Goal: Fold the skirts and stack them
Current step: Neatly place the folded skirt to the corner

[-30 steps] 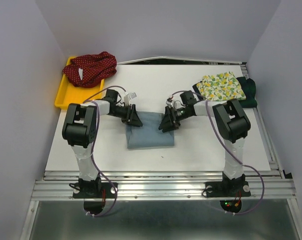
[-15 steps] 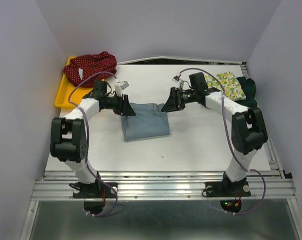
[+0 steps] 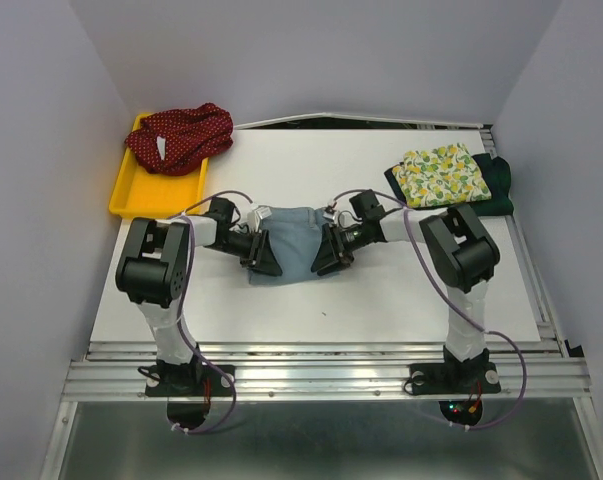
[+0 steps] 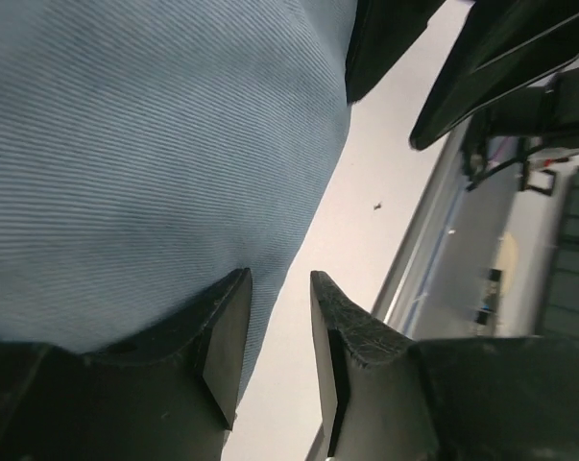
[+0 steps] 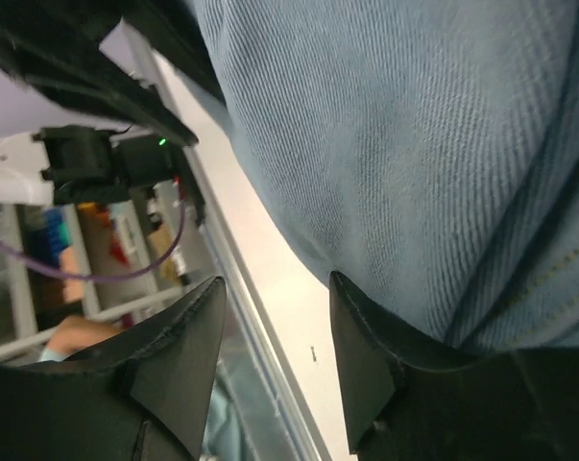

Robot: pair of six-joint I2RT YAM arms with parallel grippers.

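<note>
**Both arms drawn back to the sides of the denim skirt**

Since half a second ago both arms have pulled in from the far corners of the denim skirt (image 3: pixel 293 240) toward their bases. Their elbows are folded again, and the skirt lies in much the same spot on the white table (image 3: pixel 381 290).

The left gripper (image 3: pixel 262 253) now sits at the skirt's left edge, toward its near corner. The right gripper (image 3: pixel 332 250) sits at the skirt's right edge, level with it, so the blue cloth lies between the two.

In the left wrist view, the left gripper (image 4: pixel 277 279) has its jaws a narrow gap apart, and the skirt's edge and bare table show through that gap. The skirt (image 4: pixel 155 144) fills the space to one side, and its edge runs down to one finger (image 4: pixel 222 346).

In the right wrist view, the right gripper (image 5: pixel 277 280) has its jaws wider apart, with nothing between them. The denim (image 5: pixel 385 144) reaches down to one finger (image 5: pixel 366 375) and stops there.

Beyond the denim skirt and to its left stands the yellow tray (image 3: pixel 156 195). The red dotted skirt (image 3: pixel 181 135) is heaped in the tray's far end and spills over the rim.

Beyond the denim skirt and to its right, the lemon-print skirt (image 3: pixel 441 172) lies folded on top of the dark green skirt (image 3: pixel 499 180). The green one shows past the lemon-print skirt on the side away from the denim.
</note>
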